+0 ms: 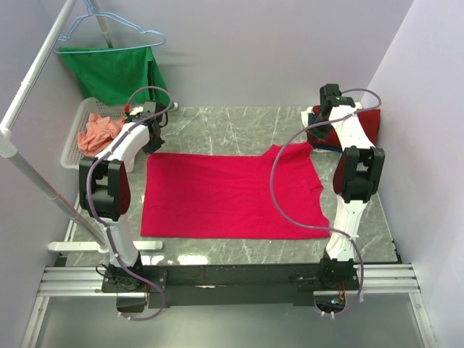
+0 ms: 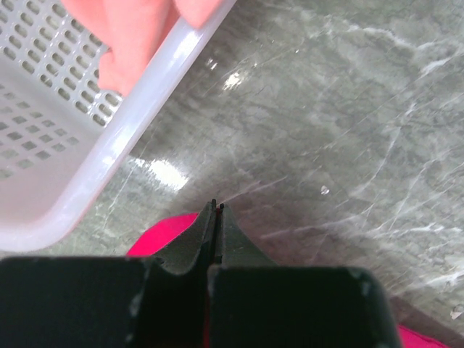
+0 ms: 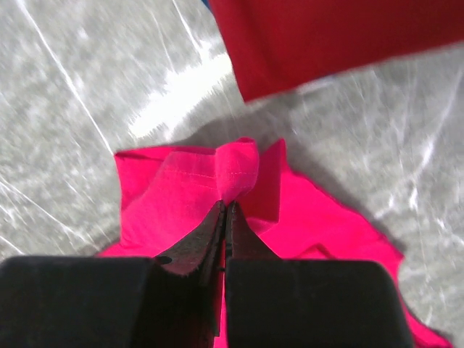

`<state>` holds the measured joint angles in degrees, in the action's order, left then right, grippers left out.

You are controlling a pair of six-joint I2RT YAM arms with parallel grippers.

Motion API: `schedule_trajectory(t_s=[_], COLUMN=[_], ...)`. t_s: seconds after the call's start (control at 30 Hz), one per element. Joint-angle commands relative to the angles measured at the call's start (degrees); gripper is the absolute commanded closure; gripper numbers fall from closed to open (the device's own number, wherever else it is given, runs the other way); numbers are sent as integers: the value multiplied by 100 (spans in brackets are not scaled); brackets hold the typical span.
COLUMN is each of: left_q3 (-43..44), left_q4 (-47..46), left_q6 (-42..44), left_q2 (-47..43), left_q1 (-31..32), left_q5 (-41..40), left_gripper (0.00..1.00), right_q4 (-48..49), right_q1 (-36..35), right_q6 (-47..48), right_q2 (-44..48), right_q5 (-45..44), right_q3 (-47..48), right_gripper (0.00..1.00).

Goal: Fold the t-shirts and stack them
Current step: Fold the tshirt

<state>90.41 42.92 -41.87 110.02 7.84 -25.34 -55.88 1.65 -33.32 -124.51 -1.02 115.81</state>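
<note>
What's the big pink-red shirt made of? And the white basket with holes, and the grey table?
The bright pinkish-red t-shirt looks like soft, matte cloth: it lies limp and bunches, with a stitched hem. The white perforated basket looks like smooth, glossy plastic: moulded holes, shiny rim. The grey tabletop looks like polished marble, or a print of it: white veins, bright glare.
</note>
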Motion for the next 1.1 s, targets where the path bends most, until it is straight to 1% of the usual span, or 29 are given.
schedule_trajectory(t_s=[0.0, 0.1, 0.13, 0.3, 0.5, 0.7, 1.07], left_q3=[-155, -287, -357, -568, -876, -1043, -1350], left_q4=[50, 103, 129, 208, 173, 191, 261], left_q6=[-146, -190, -216, -269, -313, -322, -287], left_q2=[-455, -542, -612, -709, -867, -1078, -1421], left_q1=[-10, -10, -10, -10, -10, -19, -10], left_q5=[-190, -190, -164, -155, -164, -208, -182], left_gripper=[99, 99, 99, 99, 99, 99, 99], right_q4=[173, 235, 253, 455, 552, 552, 367], right_q1=[37, 37, 37, 37, 46, 81, 99], right_q6=[63, 54, 28, -87, -227, -333, -359], right_q2=[839, 1190, 1366, 2087, 2905, 3529, 4373], right_q5=[-101, -127, -144, -92, -267, -373, -311], right_q3=[-505, -954, -1303, -2323, -3308, -3916, -4523], right_gripper=[100, 100, 100, 100, 100, 100, 100])
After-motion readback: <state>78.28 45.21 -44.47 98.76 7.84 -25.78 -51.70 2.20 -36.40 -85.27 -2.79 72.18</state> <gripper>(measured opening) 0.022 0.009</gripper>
